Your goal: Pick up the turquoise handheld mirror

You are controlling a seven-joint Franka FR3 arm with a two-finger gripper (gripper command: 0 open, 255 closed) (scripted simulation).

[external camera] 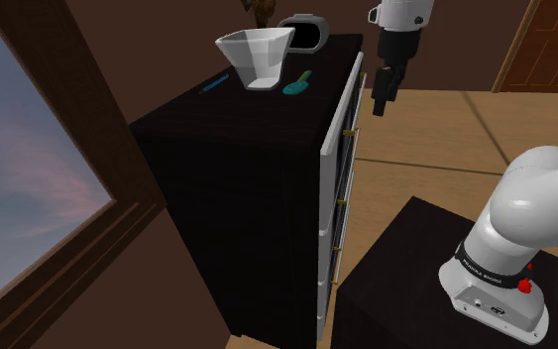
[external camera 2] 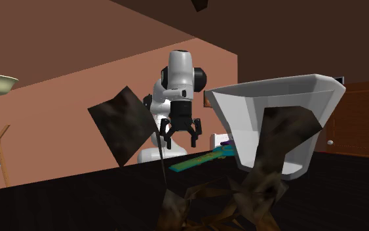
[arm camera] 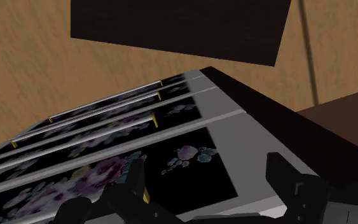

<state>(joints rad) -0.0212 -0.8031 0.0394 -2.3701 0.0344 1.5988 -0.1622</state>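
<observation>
While gripper [external camera: 380,102] hangs fingers spread, off dresser [external camera: 237,188] front edge, turquoise mirror [external camera: 297,84] apart on top.

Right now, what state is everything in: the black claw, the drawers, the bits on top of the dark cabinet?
Black two-finger gripper: open, holding nothing.
Turquoise handheld mirror: lying flat on the cabinet top, untouched.
White angular bowl: upright, beside the mirror.
Thin blue stick: lying flat.
White flower-patterned drawers: all shut.
</observation>
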